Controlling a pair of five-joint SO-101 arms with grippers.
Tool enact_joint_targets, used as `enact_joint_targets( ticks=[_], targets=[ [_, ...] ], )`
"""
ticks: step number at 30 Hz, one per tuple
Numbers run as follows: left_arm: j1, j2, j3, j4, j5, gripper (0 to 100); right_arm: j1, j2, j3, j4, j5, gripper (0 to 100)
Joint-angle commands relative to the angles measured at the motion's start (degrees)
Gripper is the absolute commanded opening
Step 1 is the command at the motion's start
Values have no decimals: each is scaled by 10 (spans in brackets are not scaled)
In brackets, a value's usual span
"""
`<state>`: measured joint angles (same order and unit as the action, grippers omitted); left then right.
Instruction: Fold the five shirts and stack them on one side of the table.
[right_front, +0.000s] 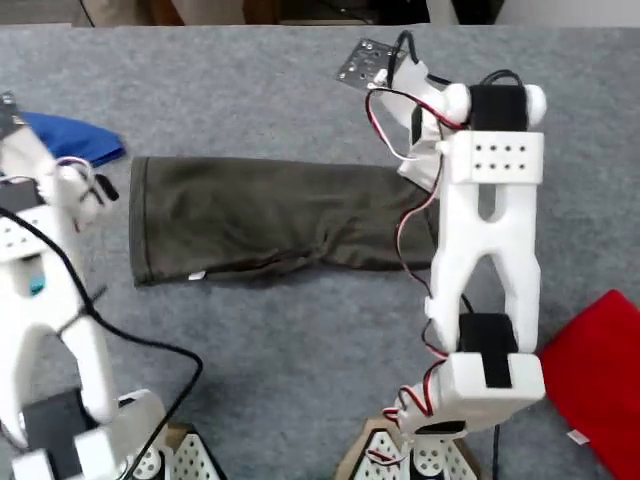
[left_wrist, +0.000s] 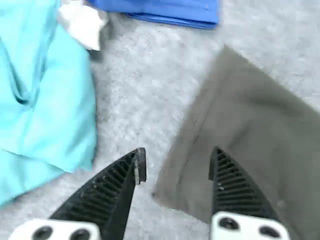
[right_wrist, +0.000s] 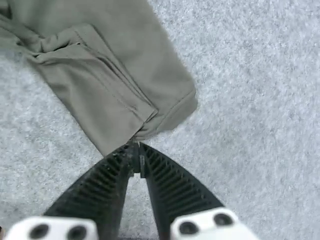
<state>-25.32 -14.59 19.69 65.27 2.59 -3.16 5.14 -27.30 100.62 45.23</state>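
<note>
Left end effector (left_wrist: 177, 165) wide over the shirt (right_front: 260, 215), right end effector (right_wrist: 136, 150) closed and empty above its hem — a shallow pinch may slip and spoil the fold.

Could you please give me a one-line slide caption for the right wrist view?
Right pincer shut, tips above a corner of the olive shirt on the grey table.

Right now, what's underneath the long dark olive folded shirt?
The grey felt table cover shows around the dark olive folded shirt; anything beneath the cloth itself is hidden.
</note>
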Motion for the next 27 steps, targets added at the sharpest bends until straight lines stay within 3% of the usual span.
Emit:
enact_joint_targets(
  ticks=[1,14,20,27],
  targets=[
    [-11,98,-88,10,-33,225,10,-36,-10,11,-5,5],
    [37,477,-503,231,-86,240,7,-36,3,14,-7,5],
    [38,586,-597,252,-94,239,7,-36,3,14,-7,5],
    [43,662,-614,253,-94,213,7,-34,3,13,-7,5]
  ],
)
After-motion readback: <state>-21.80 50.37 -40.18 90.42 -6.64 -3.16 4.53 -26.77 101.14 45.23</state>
